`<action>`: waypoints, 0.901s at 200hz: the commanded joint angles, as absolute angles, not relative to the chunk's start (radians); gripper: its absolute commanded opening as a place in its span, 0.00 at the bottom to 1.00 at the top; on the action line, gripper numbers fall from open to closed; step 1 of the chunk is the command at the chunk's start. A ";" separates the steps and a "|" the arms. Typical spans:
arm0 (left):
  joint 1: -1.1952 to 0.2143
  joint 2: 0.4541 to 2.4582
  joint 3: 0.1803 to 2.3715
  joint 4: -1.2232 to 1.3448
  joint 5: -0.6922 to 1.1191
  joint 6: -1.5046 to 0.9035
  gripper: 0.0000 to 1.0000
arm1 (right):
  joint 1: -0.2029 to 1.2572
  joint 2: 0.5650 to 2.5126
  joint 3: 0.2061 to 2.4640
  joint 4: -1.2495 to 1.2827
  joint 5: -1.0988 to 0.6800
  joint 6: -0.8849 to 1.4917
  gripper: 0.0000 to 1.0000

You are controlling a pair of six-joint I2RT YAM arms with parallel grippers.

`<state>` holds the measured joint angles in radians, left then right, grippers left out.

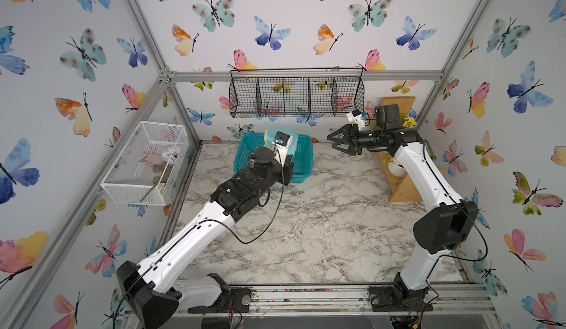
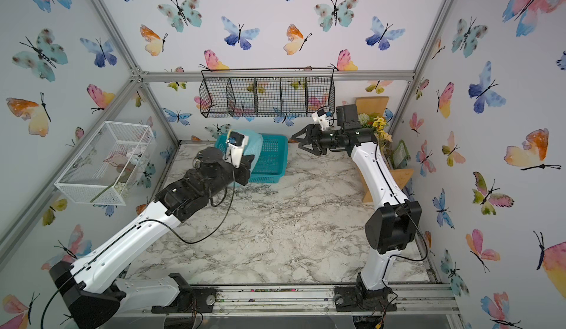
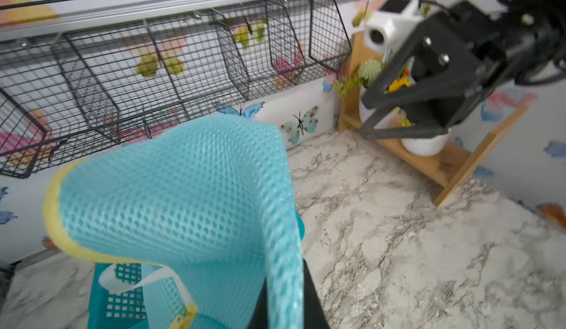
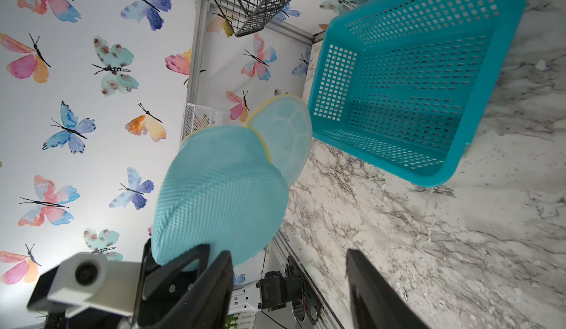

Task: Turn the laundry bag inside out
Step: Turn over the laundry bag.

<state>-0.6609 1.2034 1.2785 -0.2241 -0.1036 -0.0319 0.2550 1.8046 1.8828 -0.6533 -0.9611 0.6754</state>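
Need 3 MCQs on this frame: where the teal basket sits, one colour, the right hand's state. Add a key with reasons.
1. Where is the teal basket?
A. Hanging from a wall
B. On the marble table, at its far edge
C. Lifted off the surface

2. What colour is the piping on the laundry bag?
A. Red
B. White
C. Yellow

3. What state is the right hand in?
A. Open, holding nothing
B. Shut on the bag
C. Shut on the basket's rim

Key:
1 B: both top views show the basket standing on the marble by the back wall.
2 C: a yellow edge runs round the turquoise mesh.
3 A: its jaws stand apart, clear of the bag. Only the left hand pinches the mesh.
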 commanded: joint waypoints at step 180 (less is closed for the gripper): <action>-0.999 1.326 1.065 0.248 -0.530 0.768 0.00 | 0.325 1.747 1.697 -0.521 -0.999 0.768 0.72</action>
